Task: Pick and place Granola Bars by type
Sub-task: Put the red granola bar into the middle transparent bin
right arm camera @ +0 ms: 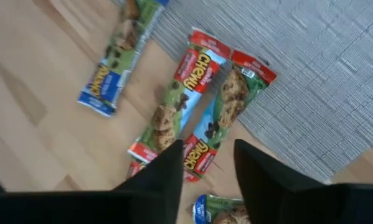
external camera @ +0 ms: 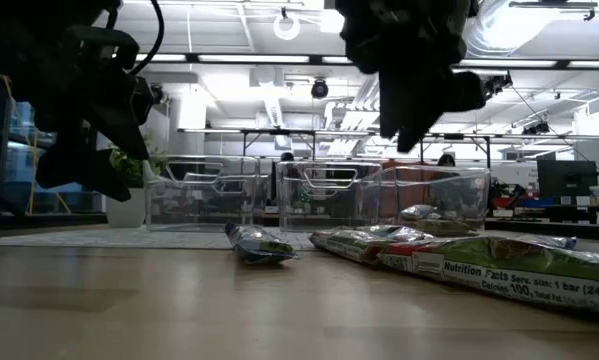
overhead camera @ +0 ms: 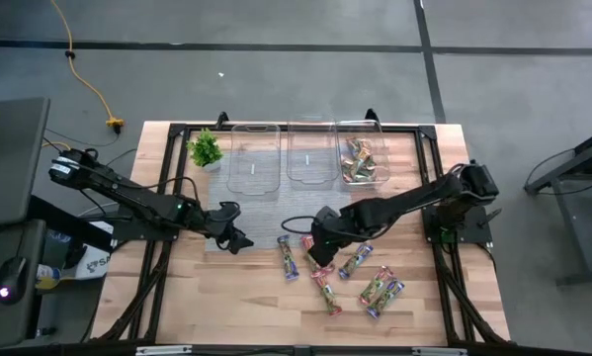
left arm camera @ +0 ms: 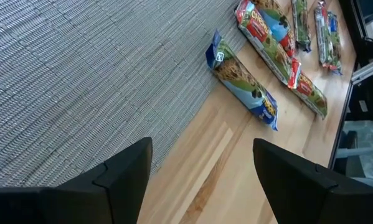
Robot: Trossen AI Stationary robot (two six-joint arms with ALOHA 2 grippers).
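Note:
Several granola bars lie flat on the wood and on the edge of the grey mat (overhead camera: 256, 213): a blue-ended one (overhead camera: 289, 257), red-ended ones (overhead camera: 307, 242) (overhead camera: 325, 287), and more to the right (overhead camera: 356, 260) (overhead camera: 380, 292). My right gripper (overhead camera: 320, 237) is open, raised over two red-ended bars (right arm camera: 180, 87) (right arm camera: 226, 112) that lie side by side. My left gripper (overhead camera: 234, 237) is open and empty above the mat's near edge (left arm camera: 192, 118), left of the blue-ended bar (left arm camera: 242, 81). In the low view both grippers (external camera: 79, 110) (external camera: 409, 70) hang well above the table.
Three clear tubs stand at the far edge: the left (overhead camera: 254, 158) and middle (overhead camera: 310, 153) show no bars, the right (overhead camera: 363, 156) holds several bars. A small green plant (overhead camera: 206, 149) stands left of them. Bare wood lies at the near left (overhead camera: 197, 307).

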